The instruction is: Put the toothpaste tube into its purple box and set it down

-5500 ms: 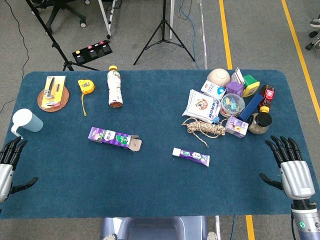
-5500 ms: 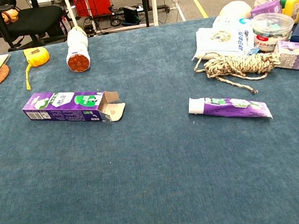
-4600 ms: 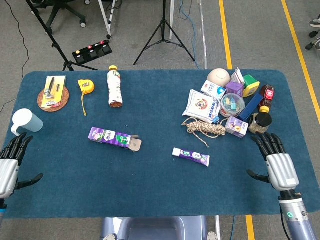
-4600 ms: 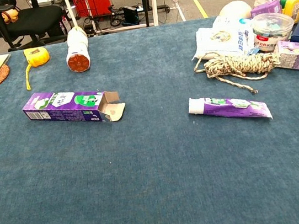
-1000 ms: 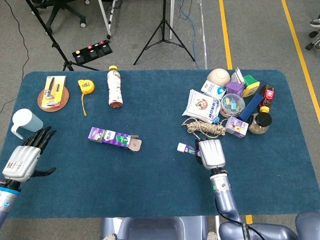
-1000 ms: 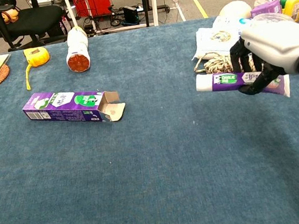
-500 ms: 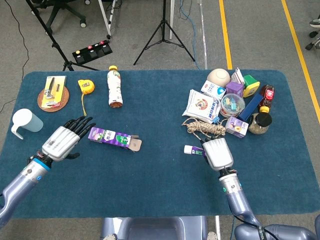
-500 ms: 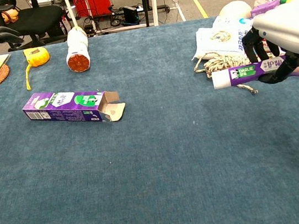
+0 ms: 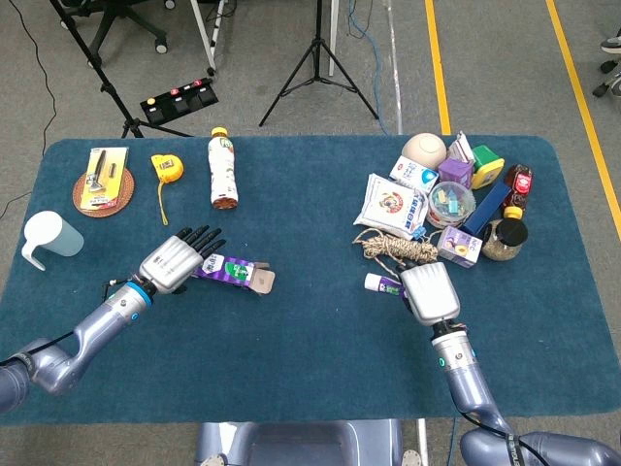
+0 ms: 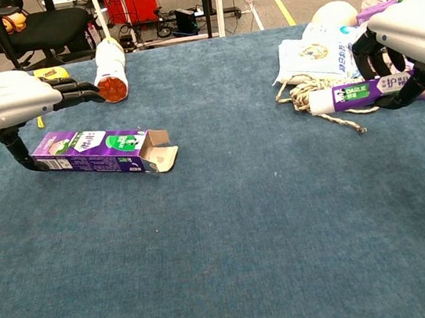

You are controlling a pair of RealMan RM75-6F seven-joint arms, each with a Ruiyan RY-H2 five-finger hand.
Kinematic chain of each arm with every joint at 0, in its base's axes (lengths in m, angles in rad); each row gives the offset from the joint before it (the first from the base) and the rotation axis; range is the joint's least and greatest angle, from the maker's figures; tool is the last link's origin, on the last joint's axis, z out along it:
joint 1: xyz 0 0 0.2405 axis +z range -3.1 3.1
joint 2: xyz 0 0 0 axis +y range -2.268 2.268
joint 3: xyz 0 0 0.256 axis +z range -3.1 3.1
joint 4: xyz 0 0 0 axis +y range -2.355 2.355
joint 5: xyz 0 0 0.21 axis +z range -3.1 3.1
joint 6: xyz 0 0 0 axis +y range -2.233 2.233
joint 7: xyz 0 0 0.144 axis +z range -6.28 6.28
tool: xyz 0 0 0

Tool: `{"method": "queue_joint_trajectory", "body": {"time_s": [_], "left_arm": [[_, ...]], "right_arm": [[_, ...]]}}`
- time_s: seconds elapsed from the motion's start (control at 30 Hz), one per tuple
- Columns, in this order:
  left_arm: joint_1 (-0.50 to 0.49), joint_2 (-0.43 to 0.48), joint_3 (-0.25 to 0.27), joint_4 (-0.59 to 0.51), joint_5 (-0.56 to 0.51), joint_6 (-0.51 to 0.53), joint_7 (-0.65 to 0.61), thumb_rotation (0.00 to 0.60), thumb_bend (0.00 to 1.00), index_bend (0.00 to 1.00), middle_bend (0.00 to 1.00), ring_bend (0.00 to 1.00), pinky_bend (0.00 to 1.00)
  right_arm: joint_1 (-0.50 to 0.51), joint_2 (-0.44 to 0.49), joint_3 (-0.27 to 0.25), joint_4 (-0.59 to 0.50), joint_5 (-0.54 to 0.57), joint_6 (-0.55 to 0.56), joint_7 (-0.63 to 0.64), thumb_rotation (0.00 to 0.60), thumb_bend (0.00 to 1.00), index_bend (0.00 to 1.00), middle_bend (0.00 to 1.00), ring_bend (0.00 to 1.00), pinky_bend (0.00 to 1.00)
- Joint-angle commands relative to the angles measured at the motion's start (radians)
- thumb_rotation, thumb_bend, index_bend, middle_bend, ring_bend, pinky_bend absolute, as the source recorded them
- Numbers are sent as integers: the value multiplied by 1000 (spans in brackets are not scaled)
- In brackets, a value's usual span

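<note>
Toothpaste tube [image 10: 369, 90], gripped lengthwise in right hand [image 10: 410, 40], points cap-first toward purple box [image 10: 104, 150]; left hand [image 10: 0, 100], fingers spread, hovers over box.

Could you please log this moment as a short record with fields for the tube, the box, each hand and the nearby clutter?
toothpaste tube: held off the table, lying level, cap end toward the box
purple box: lying flat on the blue table, end flap open, facing the tube
right hand: grips the tube, fingers curled over it
left hand: above the box's closed end, fingers extended, not yet gripping it
clutter: rope coil behind the tube; bottle lying beyond the box
</note>
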Motion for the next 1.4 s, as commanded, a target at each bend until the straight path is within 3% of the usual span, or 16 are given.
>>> {"method": "queue_joint_trajectory", "body": {"time_s": [0.03,0.27,0.43,0.6,0.67,1.03,1.23,1.4], "left_arm": [[-19,-31,-2,31,-26,-18,7,600,69,0,0,0,170],[-52,-92,-5,87,-101,-78,45,600,75,0,0,0,185],[-62,-130,-2,115,-143,-82,78,600,120,75,11,19,309],[-65,-147,6,122,-142,-54,85,600,177,343,285,244,474],[-65,-148,12,123,-142,-47,90,600,190,386,322,274,501],[-60,-87,20,31,-136,-11,25,600,198,404,335,282,513],[-61,7,4,-84,-122,26,-35,600,198,405,335,282,513],[-85,43,-24,-154,-195,-42,-112,600,201,405,335,282,513]], "right_arm": [[-2,4,3,-2,-1,-1,2,600,477,564,613,572,654],[-9,21,9,-14,-5,-1,6,600,483,564,613,572,654],[-16,31,8,-22,-11,-3,12,600,490,564,613,572,654],[-24,41,7,-35,-24,2,18,600,493,564,613,572,654],[-26,48,6,-44,-29,2,20,600,494,564,613,572,654],[-44,80,4,-89,-64,20,27,600,505,565,616,576,656],[-55,123,6,-156,-88,29,39,600,514,571,623,585,660],[-39,152,20,-224,-87,13,-4,600,515,571,624,585,661]]}}
